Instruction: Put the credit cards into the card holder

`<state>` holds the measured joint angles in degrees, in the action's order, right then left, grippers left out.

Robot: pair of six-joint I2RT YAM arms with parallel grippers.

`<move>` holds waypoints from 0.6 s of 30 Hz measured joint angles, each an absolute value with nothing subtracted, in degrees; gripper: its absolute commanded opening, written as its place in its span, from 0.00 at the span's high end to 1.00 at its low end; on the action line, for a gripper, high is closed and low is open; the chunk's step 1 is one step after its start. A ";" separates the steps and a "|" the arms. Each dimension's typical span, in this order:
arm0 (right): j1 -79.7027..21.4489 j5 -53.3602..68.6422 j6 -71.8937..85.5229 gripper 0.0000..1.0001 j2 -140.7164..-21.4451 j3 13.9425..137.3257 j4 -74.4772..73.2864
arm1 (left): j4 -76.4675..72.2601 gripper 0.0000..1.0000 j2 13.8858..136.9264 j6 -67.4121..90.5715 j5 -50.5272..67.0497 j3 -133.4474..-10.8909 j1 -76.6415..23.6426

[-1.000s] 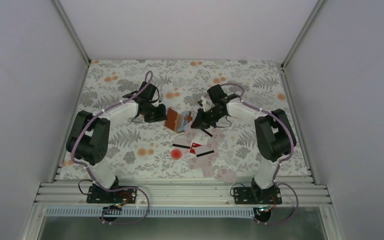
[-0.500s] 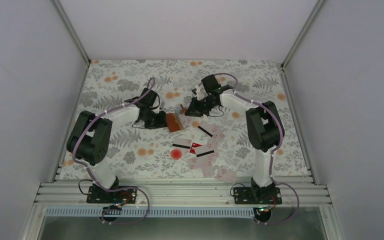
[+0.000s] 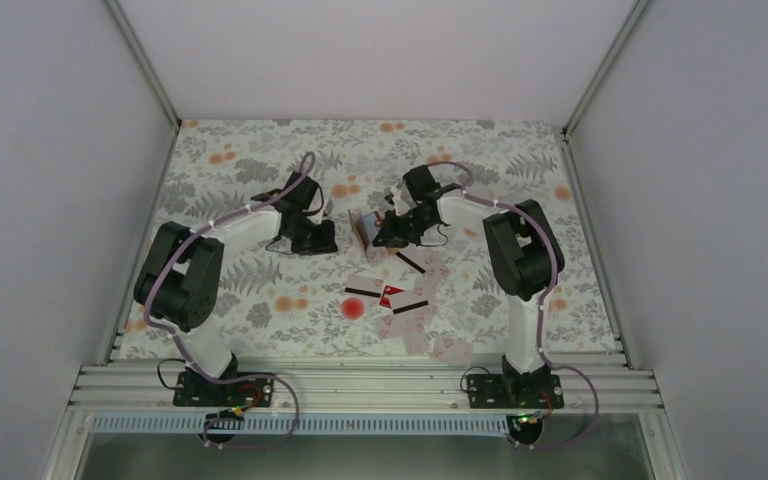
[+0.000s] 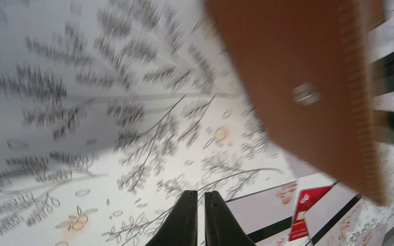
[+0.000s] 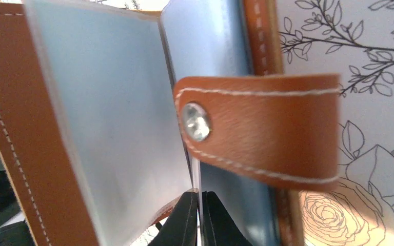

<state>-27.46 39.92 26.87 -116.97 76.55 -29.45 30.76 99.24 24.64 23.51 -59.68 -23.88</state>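
Observation:
The brown leather card holder (image 3: 362, 226) stands open at mid table, its pale clear inner pockets showing. My right gripper (image 3: 379, 234) is shut on a thin pale card; in the right wrist view the fingertips (image 5: 199, 201) pinch its edge below the snap strap (image 5: 259, 128). My left gripper (image 3: 331, 241) is shut and empty just left of the holder; in its wrist view (image 4: 200, 205) the holder's brown back (image 4: 302, 87) hangs ahead. The credit cards lie in front: a striped pale one (image 3: 364, 287), a red one (image 3: 391, 296) and more (image 3: 410, 311).
A round red spot (image 3: 352, 308) is printed on the floral cloth beside the cards. Further pale cards lie near the front edge (image 3: 448, 349). White walls enclose the table on three sides. The metal rail (image 3: 360, 385) carries both arm bases.
The right gripper swung away, came back and brought the thin card to the holder. The holder, earlier open at the left gripper, now stands further right, apart from the left gripper.

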 measured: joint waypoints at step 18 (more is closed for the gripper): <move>-27.46 40.03 25.36 0.96 -116.97 76.36 -27.00 | 32.82 0.67 106.69 28.01 27.00 -87.05 -26.17</move>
<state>-27.46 40.03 25.36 -116.97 76.36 -27.00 32.82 106.69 28.01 27.00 -87.05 -26.17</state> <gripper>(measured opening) 0.036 0.325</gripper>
